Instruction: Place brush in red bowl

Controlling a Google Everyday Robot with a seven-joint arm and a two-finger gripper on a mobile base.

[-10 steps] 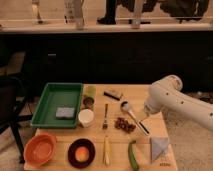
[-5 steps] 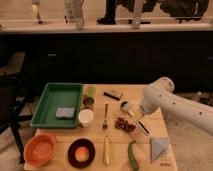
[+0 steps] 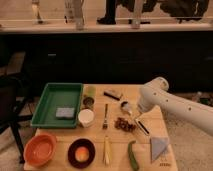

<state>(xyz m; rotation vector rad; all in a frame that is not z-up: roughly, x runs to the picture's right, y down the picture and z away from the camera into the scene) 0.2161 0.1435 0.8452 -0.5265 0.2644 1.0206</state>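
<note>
"One brush (image 3: 105,116), is that right? Where does it lie?"

"Just one. It lies flat near the middle of the wooden table (image 3: 117,140), its length running away from the camera. It is just right of the white cup (image 3: 86,117) and left of a heap of small brown bits (image 3: 125,124). Nothing touches it."

"And the red bowl (image 3: 40,149)?"

"Upright at the table's front left corner, well apart from the brush. Along the front edge to its right come a dark round dish with an orange centre (image 3: 81,152) and a pale-yellow corn-like stick (image 3: 106,149), which sits straight in front of the brush. After those come a green vegetable (image 3: 132,156) and a grey folded cloth (image 3: 160,147)."

"What about the pincer (image 3: 136,116)?"

"It sits at the end of the white arm (image 3: 170,102), which reaches in from the right. It is low over the table's right half, beside the round head of a spoon and just behind the brown heap. The spoon's black handle (image 3: 141,126) lies close in front of it. It is apart from the brush. Whether it is open or closed I cannot tell, nor whether it has hold of anything."

"And farther back?"

"A green tray (image 3: 55,97) behind the bowl and left of the cup, with a grey block (image 3: 63,112) inside it. A small dark-and-pale block (image 3: 112,94) lies near the table's far edge."
</note>
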